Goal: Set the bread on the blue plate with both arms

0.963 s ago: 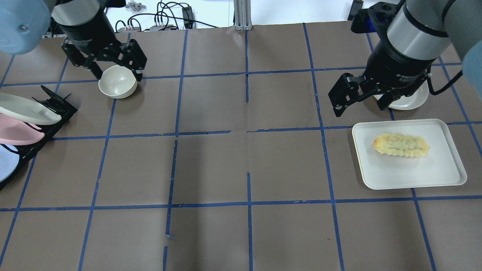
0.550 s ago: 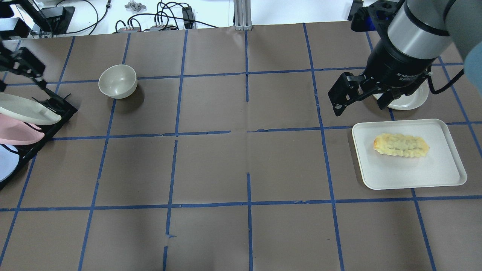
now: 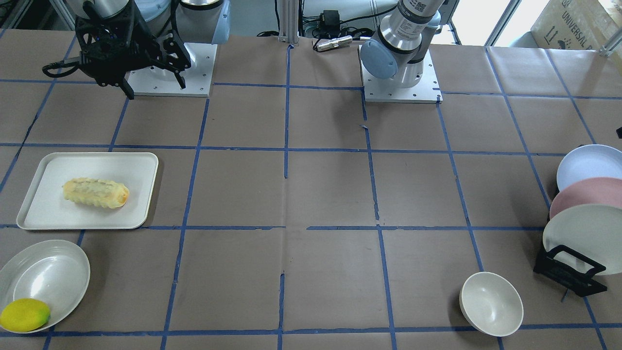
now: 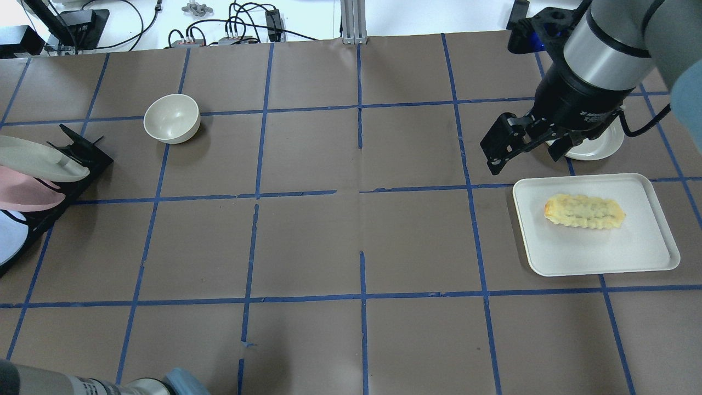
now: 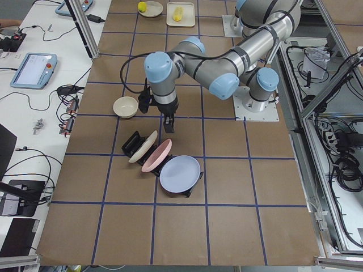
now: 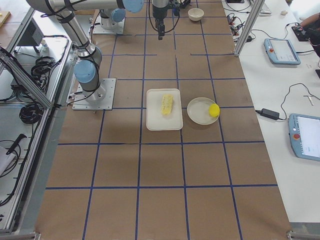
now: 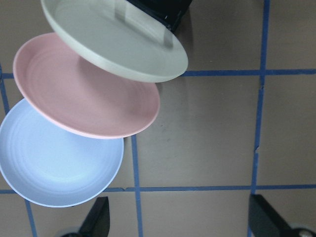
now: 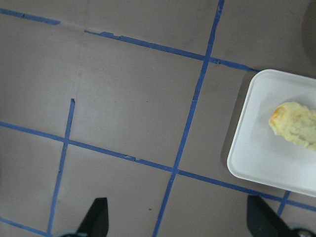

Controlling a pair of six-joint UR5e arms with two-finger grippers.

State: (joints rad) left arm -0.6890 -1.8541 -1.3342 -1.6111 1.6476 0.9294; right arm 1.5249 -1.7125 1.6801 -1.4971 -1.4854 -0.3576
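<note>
The bread [image 4: 584, 211] lies pale yellow side up on a white tray [image 4: 603, 252], also in the front view [image 3: 95, 193] and at the right edge of the right wrist view [image 8: 294, 131]. The blue plate [image 7: 54, 158] leans in a black rack at the table's left end, the lowest of three plates [image 3: 588, 165]. My right gripper [image 4: 525, 158] hangs open and empty above the table, just beyond the tray's far left corner. My left gripper [image 7: 180, 222] is open and empty above the table beside the rack; it is out of the overhead view.
A pink plate [image 7: 84, 89] and a white plate [image 7: 113, 44] lean in the rack [image 4: 82, 153] over the blue one. A white bowl [image 4: 171, 118] stands at the far left. A lemon [image 3: 24, 315] lies in a white dish [image 3: 53, 272] beyond the tray.
My left gripper has left the spot over the white bowl, swung left to the plate rack and gone out of the overhead view. My right gripper has barely shifted.
</note>
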